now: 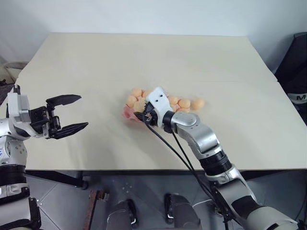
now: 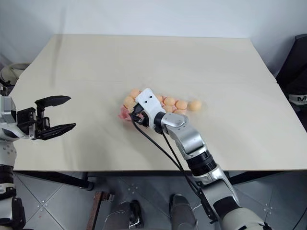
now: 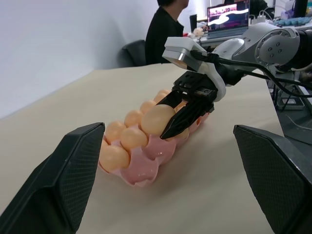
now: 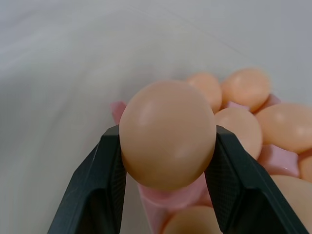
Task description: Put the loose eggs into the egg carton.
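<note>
Plainly, on the table the egg carton sits nearly full, one loose egg beside it, the left gripper spread empty, while the right gripper pinches an egg that could slip sideways and crack if freed off-centre over its cup.

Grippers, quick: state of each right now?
Left gripper: open, holding nothing.
Right gripper: shut on an egg, over the egg carton.
</note>
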